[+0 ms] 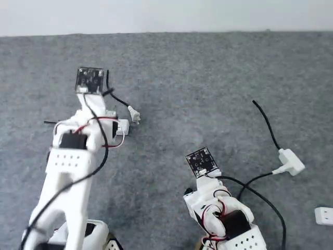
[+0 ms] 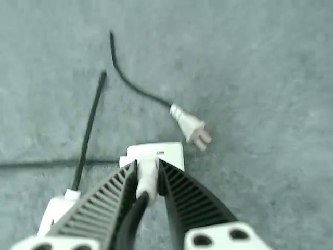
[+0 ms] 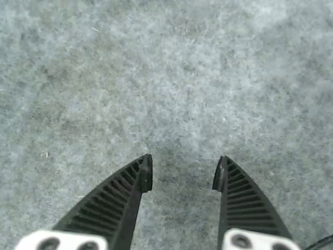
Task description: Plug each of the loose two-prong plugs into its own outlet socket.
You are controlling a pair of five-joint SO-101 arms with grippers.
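White, slim two-prong plug [image 2: 147,179] pinched tight between left fingers [image 2: 183,194]; right fingers [image 3: 129,194] spread apart, holding nothing.

The mat [image 3: 166,78] I work over looks like matt grey cloth, rough and felt-like. The left fingers [image 2: 190,200] are matt black plastic, ribbed inside. The arm [image 1: 66,172] shells, the held plug [image 2: 147,179], the socket [image 2: 171,152] and the loose plug [image 2: 188,126] look like smooth white plastic. The cord [image 2: 132,86] is smooth, black and rubbery-looking.
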